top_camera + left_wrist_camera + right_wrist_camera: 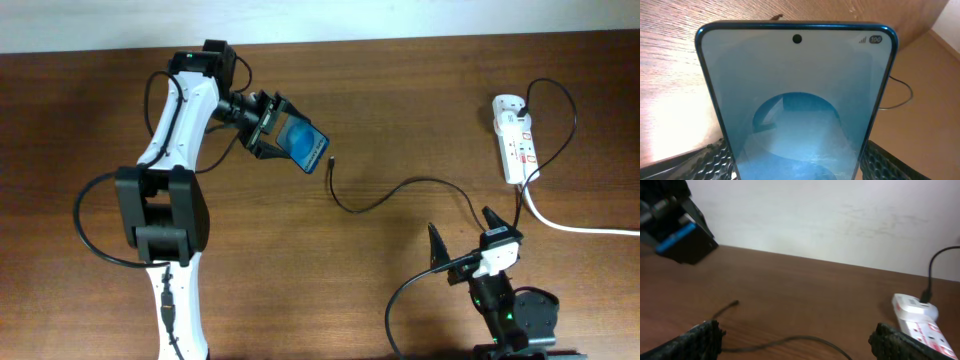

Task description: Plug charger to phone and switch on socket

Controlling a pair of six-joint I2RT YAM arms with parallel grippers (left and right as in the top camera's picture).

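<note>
My left gripper [272,128] is shut on the phone [304,145], a slim blue-screened smartphone held above the table at the upper left. The phone [797,110] fills the left wrist view, between the fingers. The charger [392,193] is a thin black cable lying across the table's middle, with its small plug tip [329,160] just right of the phone. It also shows in the right wrist view [790,341]. The socket [514,138], a white power strip with red switches, lies at the upper right and shows in the right wrist view [920,322]. My right gripper [463,233] is open and empty near the front edge.
A thick white cord [575,226] runs from the socket to the right edge. The left arm's black cable [95,235] loops at the far left. A pale wall stands behind the table in the right wrist view.
</note>
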